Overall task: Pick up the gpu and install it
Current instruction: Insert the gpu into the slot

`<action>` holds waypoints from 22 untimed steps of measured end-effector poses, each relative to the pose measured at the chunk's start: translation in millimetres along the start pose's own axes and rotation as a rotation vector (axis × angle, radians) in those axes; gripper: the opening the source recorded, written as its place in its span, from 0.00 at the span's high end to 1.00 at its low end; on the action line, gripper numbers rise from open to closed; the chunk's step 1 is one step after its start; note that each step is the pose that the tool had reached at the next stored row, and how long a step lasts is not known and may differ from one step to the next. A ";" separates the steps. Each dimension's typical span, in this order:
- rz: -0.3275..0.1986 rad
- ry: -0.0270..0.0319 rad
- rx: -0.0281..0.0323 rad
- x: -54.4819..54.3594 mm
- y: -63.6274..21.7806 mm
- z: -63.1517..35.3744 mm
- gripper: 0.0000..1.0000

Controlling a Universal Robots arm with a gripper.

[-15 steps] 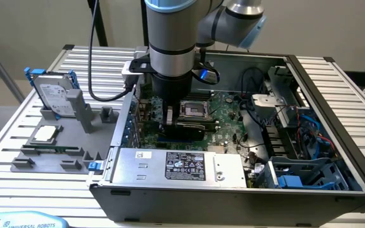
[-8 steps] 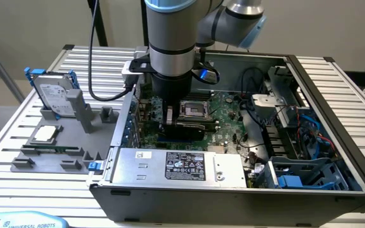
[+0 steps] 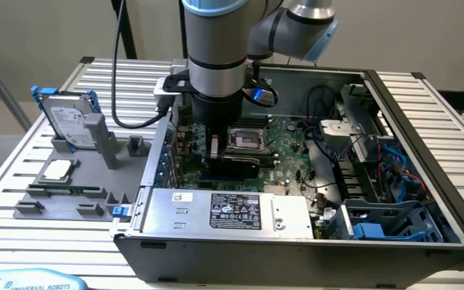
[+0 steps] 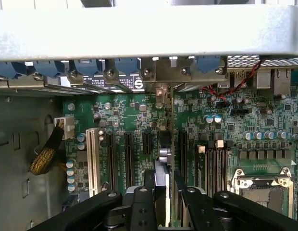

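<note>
Closest up, black gripper (image 4: 163, 192), partway closed and clamped on the graphics card (image 4: 162, 161), gripped edge-on between the fingers. Pick-up done: held inside the computer case (image 3: 296, 244), low over the green motherboard (image 4: 235, 130). Lined up with the long slots (image 4: 127, 156) just below and ahead of the hand. Probably not yet seated; cannot tell whether touching a slot.

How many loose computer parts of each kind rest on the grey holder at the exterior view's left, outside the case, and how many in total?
Hard drive in a blue frame: 1
Silver square processor chip: 1
Narrow green-edged stick, likely memory: 1
Total: 3
</note>
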State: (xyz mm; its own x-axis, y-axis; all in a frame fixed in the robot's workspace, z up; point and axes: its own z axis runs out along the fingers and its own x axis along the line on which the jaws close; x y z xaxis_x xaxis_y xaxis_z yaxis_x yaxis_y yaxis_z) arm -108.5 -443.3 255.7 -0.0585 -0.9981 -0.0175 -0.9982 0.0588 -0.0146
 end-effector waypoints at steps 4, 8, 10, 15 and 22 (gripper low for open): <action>0.000 0.0010 -0.0007 0.2 0.8 1.2 0.73; 0.000 0.0009 -0.0006 0.1 0.9 2.4 0.73; 0.000 0.0008 -0.0006 0.2 0.8 2.7 0.73; 0.000 0.0004 -0.0010 0.2 0.8 3.1 0.73; 0.000 0.0006 -0.0040 0.4 0.3 3.1 0.73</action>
State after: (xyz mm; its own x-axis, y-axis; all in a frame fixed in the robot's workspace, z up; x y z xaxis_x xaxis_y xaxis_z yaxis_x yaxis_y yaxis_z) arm -108.7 -443.7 252.6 -0.0588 -0.9981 -0.0170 -0.9982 0.0590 -0.0107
